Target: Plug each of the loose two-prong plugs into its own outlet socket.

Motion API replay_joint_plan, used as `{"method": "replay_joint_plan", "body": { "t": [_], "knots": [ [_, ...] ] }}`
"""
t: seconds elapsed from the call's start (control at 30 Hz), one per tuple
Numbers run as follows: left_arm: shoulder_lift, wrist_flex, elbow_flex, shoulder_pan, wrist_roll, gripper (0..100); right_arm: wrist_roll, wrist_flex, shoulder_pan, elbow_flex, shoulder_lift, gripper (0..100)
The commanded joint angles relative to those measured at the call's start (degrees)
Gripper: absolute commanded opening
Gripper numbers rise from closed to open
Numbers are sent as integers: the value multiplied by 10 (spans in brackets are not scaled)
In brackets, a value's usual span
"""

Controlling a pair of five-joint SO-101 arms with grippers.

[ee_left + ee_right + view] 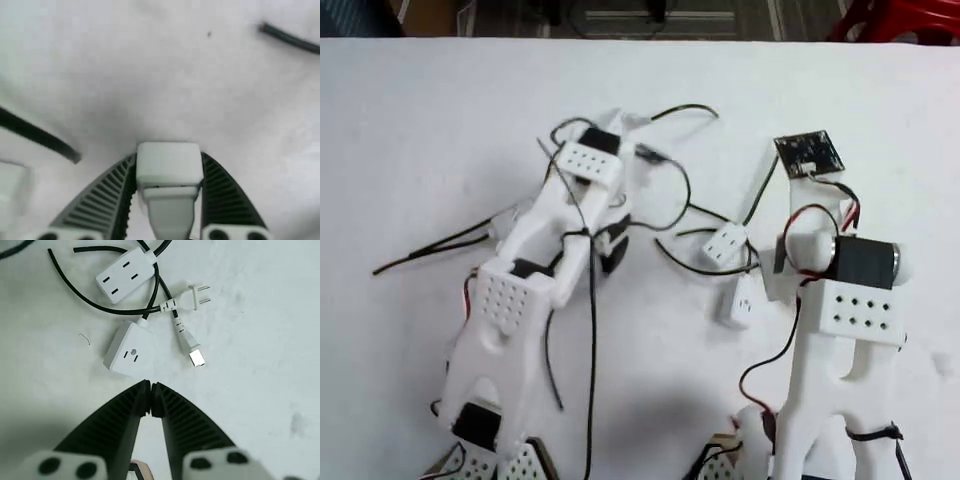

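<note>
Dark ribbed fingers (110, 195) of the left gripper (169, 162) squeeze a white blocky plastic plug (169, 167) from both sides. Its prongs are hidden, so it is hard to tell which end points out. Bare white table (150, 75) lies ahead of it, with no socket close by.

The right gripper (150, 390) has its two dark fingers pressed together with nothing between them. Just ahead of its tips sits a small white square socket block (129, 352) on a black cord (158, 285). Farther out lies a flat white socket strip with two outlets (125, 274). Off to one side of the block rests a loose white two-prong plug (196, 295) on a black cord.

The step in hand looks like carrying the held plug to a socket. Next, the left gripper likely needs to bring it over to the sockets near the right gripper. Then it must line the prongs up with the slots and push straight in. The right gripper could hold the block steady.
</note>
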Motion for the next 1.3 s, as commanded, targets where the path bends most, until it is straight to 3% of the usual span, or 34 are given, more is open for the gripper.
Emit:
{"method": "replay_joint_plan", "body": {
  "t": [0.0, 0.13, 0.27, 0.7, 0.93, 1.13, 1.27],
  "knots": [
    [-2, 5, -129, -4, 42, 24, 20, 0, 28, -3, -6, 24],
    [5, 0, -264, 2, 55, 27, 37, 0, 62, -3, -6, 24],
    [5, -55, -353, 19, 57, 28, 67, 0, 96, -4, -6, 24],
    [36, -407, -360, -28, 32, 41, 111, -27, 199, -3, -6, 24],
    [42, -354, -362, -25, 16, 94, 151, -29, 223, -3, -6, 24],
    [39, -290, -362, -25, 20, 229, 151, -25, 222, -3, -6, 24],
    [37, -271, -362, -7, 20, 264, 151, -24, 223, -3, -6, 24]
  ]
}}
